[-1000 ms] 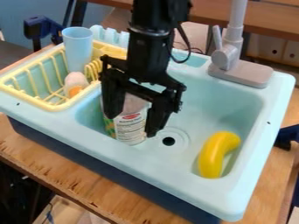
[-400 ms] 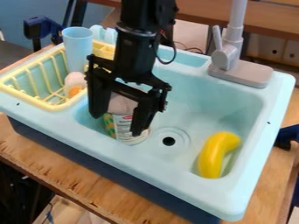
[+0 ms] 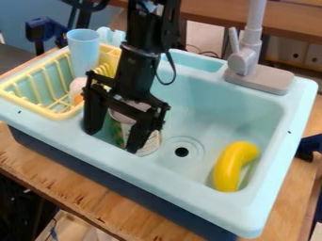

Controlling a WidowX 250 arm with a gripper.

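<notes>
By one end effector [image 3: 113,141], one can [image 3: 150,145].

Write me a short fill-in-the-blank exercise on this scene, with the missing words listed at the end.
The curved toy lying in the sink is ____ in colour.
The cup standing in the yellow dish rack is light ____.
The drain hole lies between the curved toy and the ____.
The two fingers of the gripper are not closed together but spread ____.

Missing words: yellow; blue; can; apart.
</notes>
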